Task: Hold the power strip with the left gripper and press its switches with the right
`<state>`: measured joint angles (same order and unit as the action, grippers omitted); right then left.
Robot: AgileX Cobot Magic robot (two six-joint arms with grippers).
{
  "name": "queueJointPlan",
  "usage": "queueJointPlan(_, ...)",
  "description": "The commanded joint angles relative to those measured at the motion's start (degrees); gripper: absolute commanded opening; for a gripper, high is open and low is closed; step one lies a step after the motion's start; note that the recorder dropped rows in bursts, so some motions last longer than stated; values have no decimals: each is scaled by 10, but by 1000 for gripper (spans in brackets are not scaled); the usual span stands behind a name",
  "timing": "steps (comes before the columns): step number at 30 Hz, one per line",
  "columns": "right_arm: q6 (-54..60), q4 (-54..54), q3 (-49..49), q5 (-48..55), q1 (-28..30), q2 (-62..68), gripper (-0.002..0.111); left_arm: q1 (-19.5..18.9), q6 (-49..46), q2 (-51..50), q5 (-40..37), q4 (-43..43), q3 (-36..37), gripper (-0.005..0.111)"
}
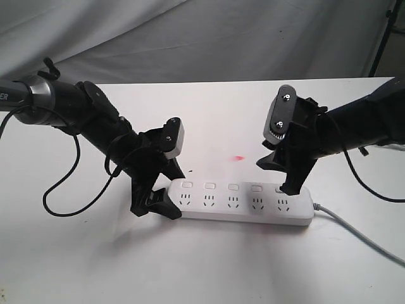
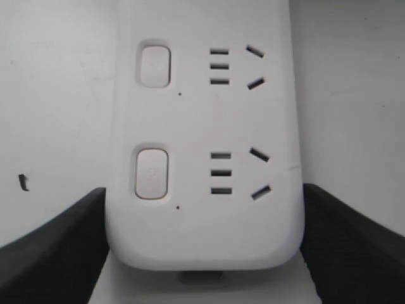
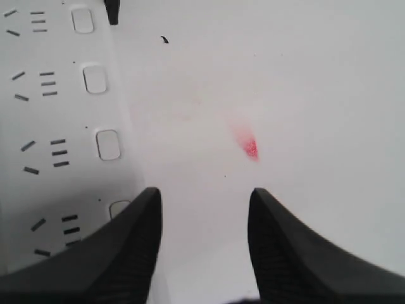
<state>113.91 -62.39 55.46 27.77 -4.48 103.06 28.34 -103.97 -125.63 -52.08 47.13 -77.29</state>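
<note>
On the left of the table [image 1: 209,272], left pincer [image 1: 161,190] closed over the rounded end of the power strip [image 1: 243,210], one jaw against each long side. Likely gripped there to pin the bar flat against sliding or tipping under a push, with every button left uncovered. Strip lying lengthwise across the table's middle, sockets up, the switches [image 1: 233,187] in a row along the far edge. Beyond that row, a small red mark [image 1: 238,158] on the bare surface, apart from everything else. At the right end, right pincer [image 1: 277,176] partly open and holding nothing, tilted steeply down, one jaw tip alone at or just over the last switch [image 1: 279,189]. Cannot tell whether pressed in. Probably held open to serve a single tip as a poking finger. Farther right, grey cord [image 1: 361,237] trailing off the strip's end.
</note>
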Motion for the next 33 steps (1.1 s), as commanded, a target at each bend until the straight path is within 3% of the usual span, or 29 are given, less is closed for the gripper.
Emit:
queueJointPlan(1,-8,8,-22,12,27,-10,41,4,3,2,-2,2,-3,67)
queueJointPlan(33,-2,29,-31,-9,39,33,41,4,3,2,-2,2,-3,67)
